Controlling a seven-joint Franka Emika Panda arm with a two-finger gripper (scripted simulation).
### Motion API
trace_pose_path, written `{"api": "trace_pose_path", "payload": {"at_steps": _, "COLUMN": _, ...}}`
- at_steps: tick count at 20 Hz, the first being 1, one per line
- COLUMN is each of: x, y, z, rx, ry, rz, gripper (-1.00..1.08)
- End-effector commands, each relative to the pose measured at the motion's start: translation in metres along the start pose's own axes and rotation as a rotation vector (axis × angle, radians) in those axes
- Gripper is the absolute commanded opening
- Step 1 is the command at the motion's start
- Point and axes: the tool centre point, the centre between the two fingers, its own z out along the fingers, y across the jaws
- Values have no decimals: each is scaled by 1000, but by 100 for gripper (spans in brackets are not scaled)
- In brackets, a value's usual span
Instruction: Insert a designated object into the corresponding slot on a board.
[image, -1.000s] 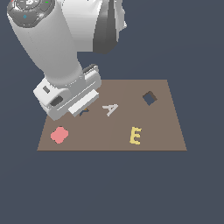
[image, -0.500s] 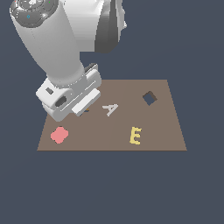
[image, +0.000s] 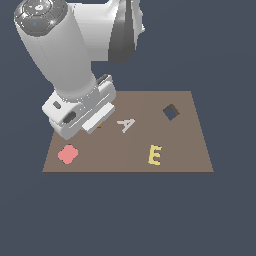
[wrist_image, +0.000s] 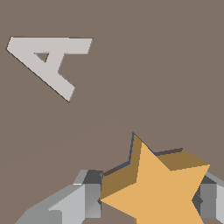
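Barely anything has shifted: arm (image: 75, 65) still leans low over the board's (image: 190, 150) left side. Gripper (wrist_image: 151, 199) pinches the star (wrist_image: 162, 192) above its dark slot (wrist_image: 131, 146). Counted: one A (image: 126, 124), one E (image: 155, 155), one blob (image: 67, 154), one diamond hole (image: 171, 112).

- One board (image: 190, 150), brown and rectangular.
- One orange-yellow star (wrist_image: 162, 188), seen in the wrist view only.
- Two letter pieces: one grey letter A (image: 126, 124), one yellow letter E (image: 155, 155).
- One pink rounded blob (image: 67, 154).
- One dark diamond-shaped hole (image: 171, 112).
- One robot arm (image: 60, 55) carrying one gripper (wrist_image: 148, 199).
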Motion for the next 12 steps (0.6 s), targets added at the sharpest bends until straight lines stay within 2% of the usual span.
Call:
{"api": "trace_pose_path", "payload": {"at_steps": 1, "x": 0, "y": 0, "z": 4, "rx": 0, "ry": 0, "rz": 1, "gripper": -100}}
{"api": "trace_pose_path", "payload": {"at_steps": 2, "x": 0, "y": 0, "z": 5, "rx": 0, "ry": 0, "rz": 1, "gripper": -100}}
{"api": "trace_pose_path", "payload": {"at_steps": 3, "x": 0, "y": 0, "z": 5, "rx": 0, "ry": 0, "rz": 1, "gripper": 100}}
{"api": "trace_pose_path", "payload": {"at_steps": 12, "x": 0, "y": 0, "z": 5, "rx": 0, "ry": 0, "rz": 1, "gripper": 100}}
